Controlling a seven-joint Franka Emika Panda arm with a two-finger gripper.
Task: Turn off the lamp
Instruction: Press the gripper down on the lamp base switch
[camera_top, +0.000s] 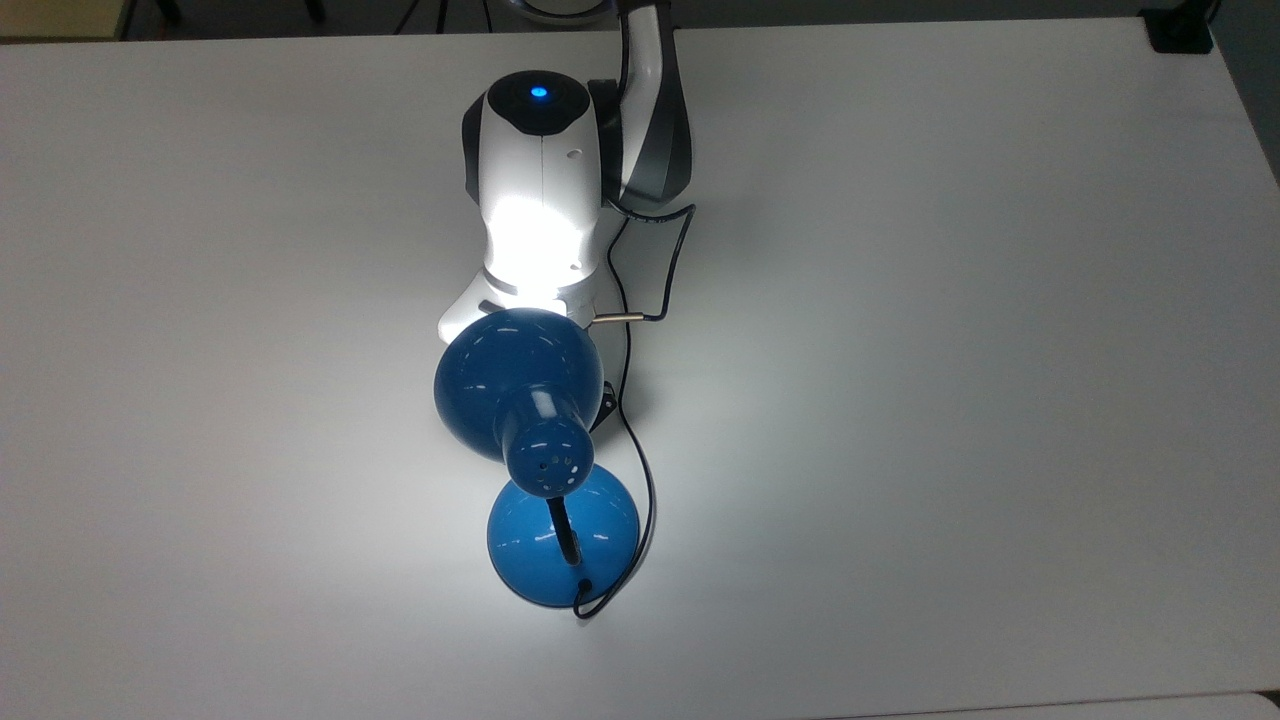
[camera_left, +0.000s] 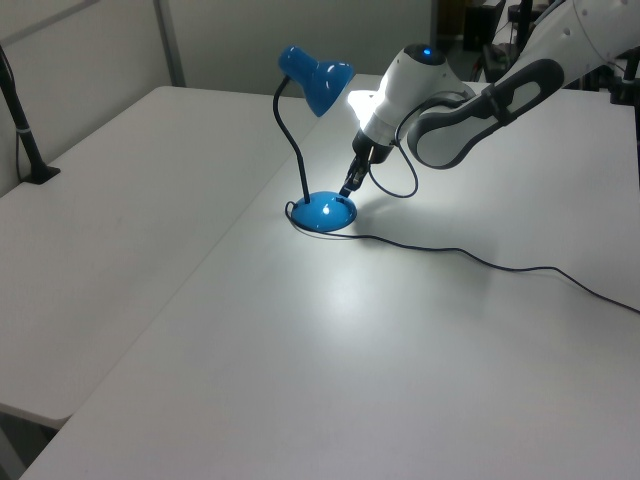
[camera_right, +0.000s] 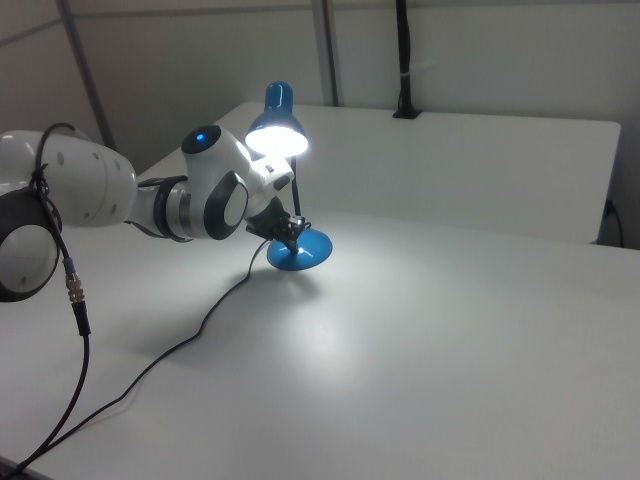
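One glossy blue lamp lit, domed base, matte white table

top view overhead; left, right views oblique, opposite sides.

glossy blue metal lamp

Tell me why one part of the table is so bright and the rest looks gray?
The lamp is on. In the right view its shade glows white; in the top view it throws a bright pool on the table and glare on the robot arm; in the left view the light gleams on the blue base, with edges dimmer.
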